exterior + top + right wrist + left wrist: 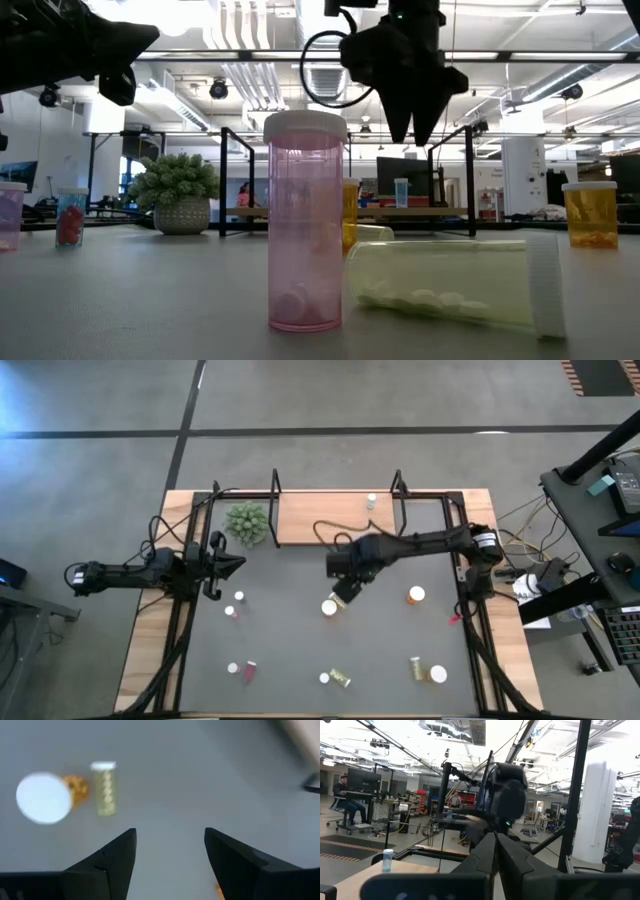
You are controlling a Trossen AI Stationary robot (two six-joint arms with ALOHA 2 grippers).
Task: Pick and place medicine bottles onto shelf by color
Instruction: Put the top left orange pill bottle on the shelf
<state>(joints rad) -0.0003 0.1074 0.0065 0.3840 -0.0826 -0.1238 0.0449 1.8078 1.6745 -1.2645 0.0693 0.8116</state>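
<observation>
Two bottles nearest (pixel 305 225), one bottle on shelf (pixel 371 502), one plant (pixel 246 522)

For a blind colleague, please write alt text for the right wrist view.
Two dark tool fingers stand apart, empty, above a grey mat. Beyond them lie a yellow-green white-capped bottle on its side and an orange bottle.

The right gripper (pixel 412 135) appears above the shelf (pixel 400 212) behind it in the low view, the pink bottle (pixel 305 222) hides most of an orange bottle (pixel 350 213), and the picture's edge cuts a pale bottle (pixel 10 215).
</observation>
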